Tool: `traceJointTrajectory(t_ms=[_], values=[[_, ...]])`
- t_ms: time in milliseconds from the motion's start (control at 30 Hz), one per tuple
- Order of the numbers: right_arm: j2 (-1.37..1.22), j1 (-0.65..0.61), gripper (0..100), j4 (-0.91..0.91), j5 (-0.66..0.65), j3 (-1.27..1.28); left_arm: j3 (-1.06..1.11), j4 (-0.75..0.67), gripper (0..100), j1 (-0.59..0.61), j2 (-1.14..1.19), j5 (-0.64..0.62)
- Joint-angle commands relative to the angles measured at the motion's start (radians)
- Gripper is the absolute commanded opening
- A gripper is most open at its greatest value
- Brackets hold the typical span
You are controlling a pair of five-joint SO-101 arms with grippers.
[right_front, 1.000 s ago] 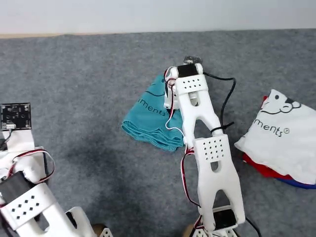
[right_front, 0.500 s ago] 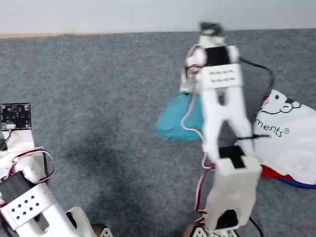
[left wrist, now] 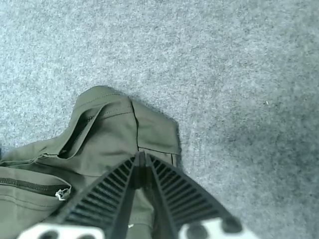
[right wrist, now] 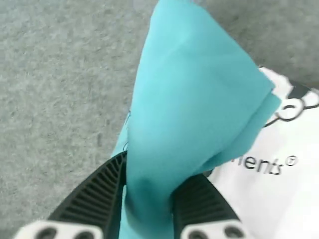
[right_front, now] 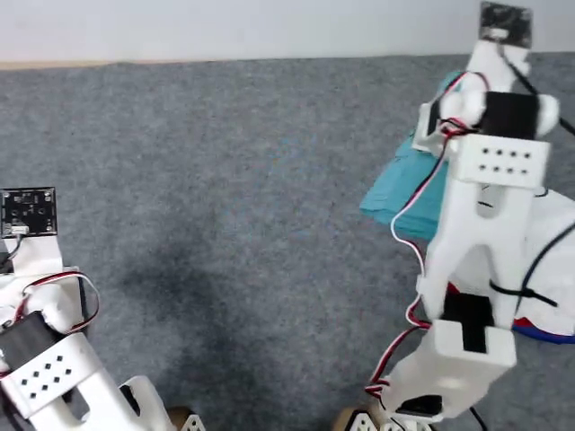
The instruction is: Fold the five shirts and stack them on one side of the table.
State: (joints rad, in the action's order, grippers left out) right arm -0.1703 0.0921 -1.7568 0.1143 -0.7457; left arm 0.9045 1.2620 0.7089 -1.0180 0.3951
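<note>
while right jaws grip one teal shirt (right wrist: pixel 194 99), left jaws rest closed over one olive shirt (left wrist: pixel 99 134).

The table (right_front: pixel 225 180) is grey with a fine speckled pattern. The teal shirt (right wrist: pixel 189 99) carries black letters. The white shirt (right wrist: pixel 269 169) carries black letters and a black drawing. A red shirt (right_front: pixel 524 323) and a blue shirt (right_front: pixel 546 335) show as thin bands. The green shirt (left wrist: pixel 99 144) is dark olive. The left arm (right_front: pixel 54 377) and the right arm (right_front: pixel 485 206) are white with black motors. The left gripper (left wrist: pixel 142 167) and the right gripper (right wrist: pixel 148 199) have black ribbed fingers.
</note>
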Motion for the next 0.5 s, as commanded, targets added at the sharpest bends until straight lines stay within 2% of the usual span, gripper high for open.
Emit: traceJointTrajectory(t_ms=[0,467], values=[[0.093,0.053,0.7,-0.041,-0.037,0.017,-0.016,-0.021,1,-0.008,-0.011,0.009],[0.142,0.308,0.7,-0.015,-0.219,0.236,-0.015,-0.015,1,-0.008,-0.011,0.009]])
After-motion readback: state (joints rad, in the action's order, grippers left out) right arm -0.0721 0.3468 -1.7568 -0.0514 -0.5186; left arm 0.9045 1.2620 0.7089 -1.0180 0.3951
